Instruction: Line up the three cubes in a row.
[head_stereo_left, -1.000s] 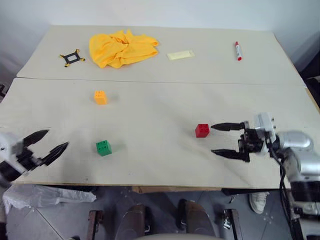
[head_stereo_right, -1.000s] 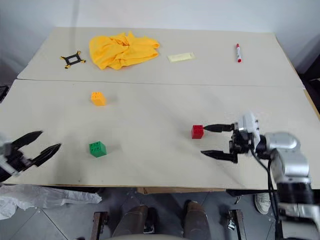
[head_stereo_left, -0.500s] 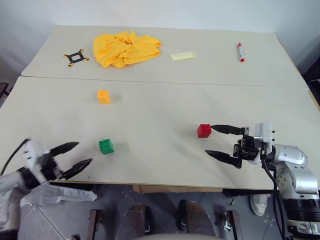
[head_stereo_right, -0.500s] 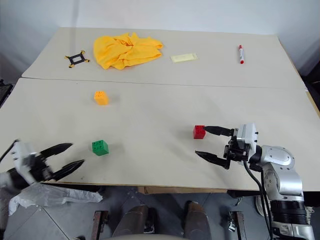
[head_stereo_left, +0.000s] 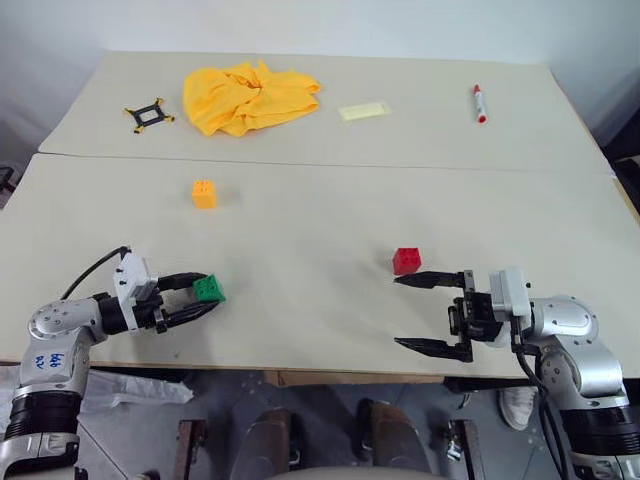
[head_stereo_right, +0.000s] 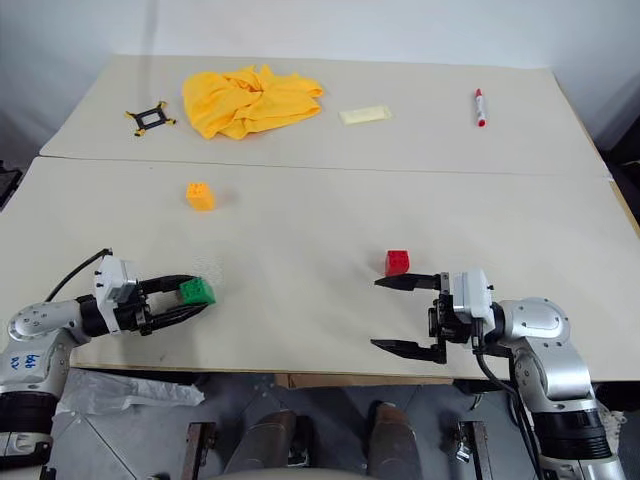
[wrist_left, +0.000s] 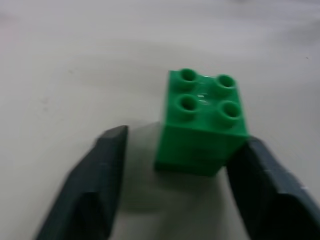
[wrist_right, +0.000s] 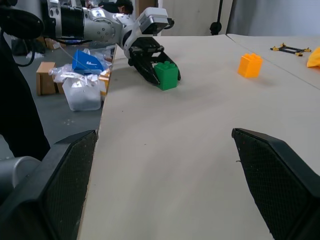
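Green cube (head_stereo_left: 209, 289) is sitting near the table's (head_stereo_left: 320, 200) front-left edge, studs up, between the two black fingers of the left gripper (head_stereo_left: 200, 296). In the left wrist view one finger is touching the cube's side while the other is standing a little off it w/ a gap, so the jaws are narrowed around the cube but not clamping it – can't call it a grip. Cube is resting flat on the tabletop.

Orange-yellow cube (head_stereo_left: 203, 193) is lying farther back on the left, well apart from the green one, just in front of the seam between the two table boards. Red cube (head_stereo_left: 406, 260) is sitting right of centre, near the front. The three aren't forming a row.

Right gripper (head_stereo_left: 418, 312) is hanging just in front of the red cube – fingers spread wide, pointing toward the robot's left, holding nothing, not touching the cube.

On the rear board: crumpled yellow cloth (head_stereo_left: 248, 94), a small black-and-yellow bracket (head_stereo_left: 145, 115) to its left, a pale flat strip (head_stereo_left: 363, 110), and a red-capped marker (head_stereo_left: 478, 102) far right.
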